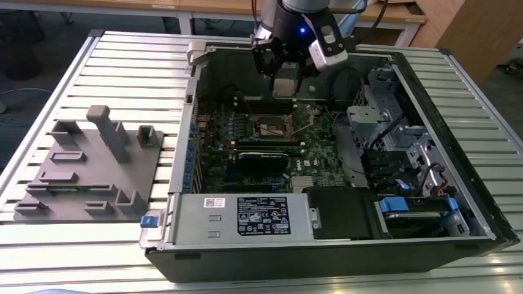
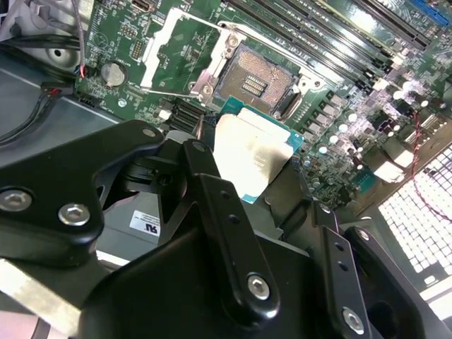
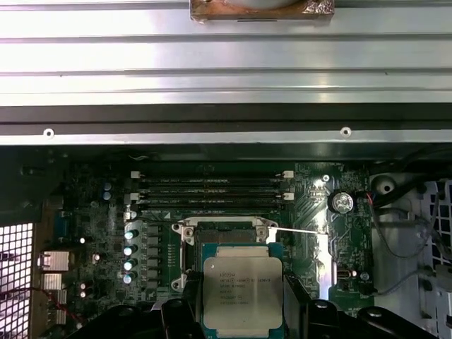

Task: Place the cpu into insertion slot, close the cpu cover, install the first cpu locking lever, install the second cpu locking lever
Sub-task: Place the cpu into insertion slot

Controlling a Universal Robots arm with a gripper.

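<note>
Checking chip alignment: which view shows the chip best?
First wrist view: the chip faces the camera squarely. The second wrist view shows it slanted, partly behind the gripper; the exterior view leaves it too small to judge.

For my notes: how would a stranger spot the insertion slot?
Inside the open black computer case, look on the green circuit board. The insertion slot is the small square dark socket with a silvery metal rim; its neighbours are long narrow black memory slots.
</note>
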